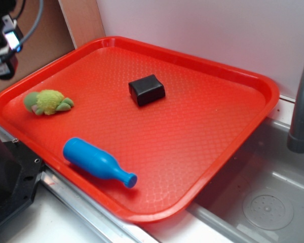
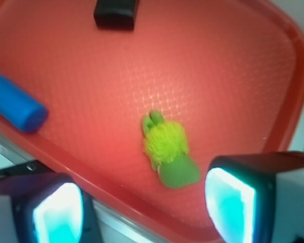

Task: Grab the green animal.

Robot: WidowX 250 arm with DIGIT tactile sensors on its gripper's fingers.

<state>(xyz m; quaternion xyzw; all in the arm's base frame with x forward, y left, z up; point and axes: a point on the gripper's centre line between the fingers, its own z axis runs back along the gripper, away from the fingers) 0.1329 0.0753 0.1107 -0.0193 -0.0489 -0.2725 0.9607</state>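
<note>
The green animal [image 1: 48, 102] is a small plush turtle with a fuzzy yellow-green shell, lying at the left end of the red tray [image 1: 202, 121]. In the wrist view the green animal [image 2: 167, 149] lies on the tray just beyond my fingers, its green head pointing toward me. My gripper [image 2: 144, 205] hovers above the tray's near rim, open, with nothing between its glowing pads [image 2: 230, 202]. In the exterior view only part of my gripper [image 1: 5, 43] shows, at the top left, above and left of the turtle.
A blue plastic bottle [image 1: 96, 162] lies near the tray's front edge, also seen as the blue bottle [image 2: 15, 109] at left. A black block [image 1: 147, 89] sits mid-tray. A metal sink [image 1: 263, 202] and faucet [image 1: 301, 101] lie to the right.
</note>
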